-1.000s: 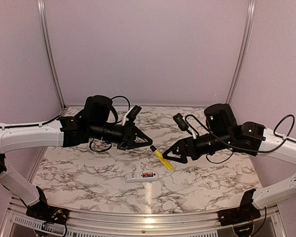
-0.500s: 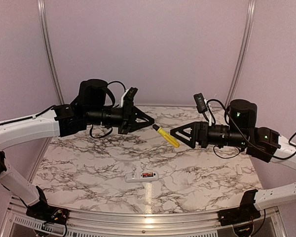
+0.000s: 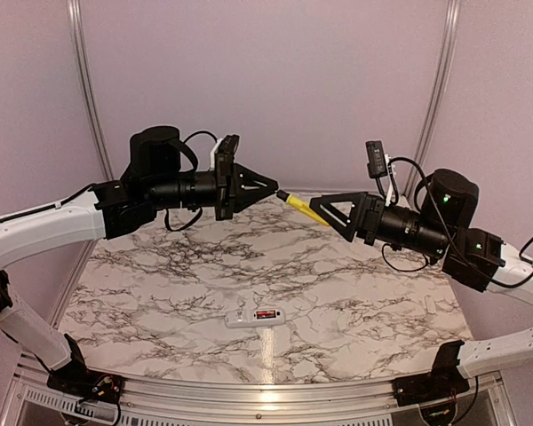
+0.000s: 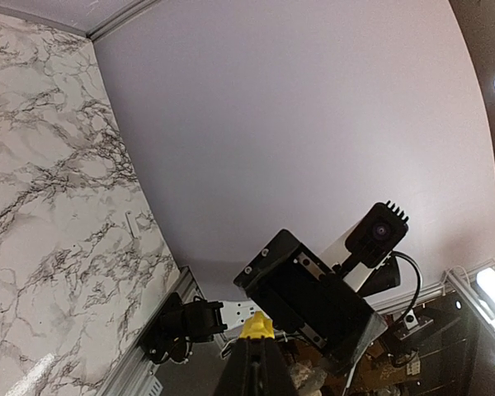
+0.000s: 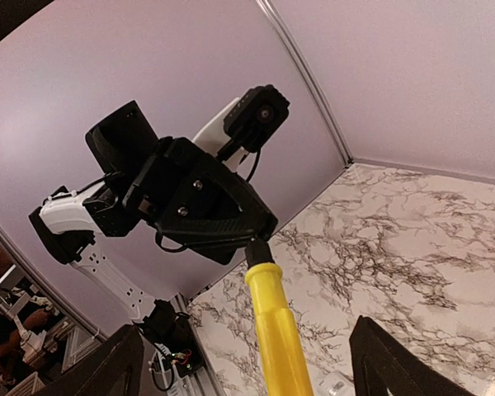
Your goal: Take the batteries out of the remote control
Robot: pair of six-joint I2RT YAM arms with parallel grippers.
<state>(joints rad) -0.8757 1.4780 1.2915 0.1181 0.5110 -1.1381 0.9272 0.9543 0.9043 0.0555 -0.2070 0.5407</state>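
The white remote control [image 3: 256, 316] lies back-up on the marble table [image 3: 160, 275] near the front edge. A red battery [image 3: 266, 313] shows in its open recess. High above it, a yellow-handled screwdriver [image 3: 305, 209] spans the gap between both arms. My left gripper [image 3: 272, 189] is shut on the screwdriver's dark tip end [image 5: 258, 250]; in the left wrist view its closed fingers [image 4: 256, 363] hide all but a yellow bit [image 4: 256, 327]. My right gripper [image 3: 325, 213] is open, its fingers [image 5: 115, 367] spread wide on either side of the yellow handle [image 5: 276, 330].
Lilac walls with metal corner posts [image 3: 89, 115] enclose the table at the back and sides. A small white piece [image 3: 431, 304] lies on the marble at the right. The arm bases [image 3: 89, 382] sit at the near edge.
Both arms rose, carrying the screwdriver up and towards the back wall. The remote stayed where it was.
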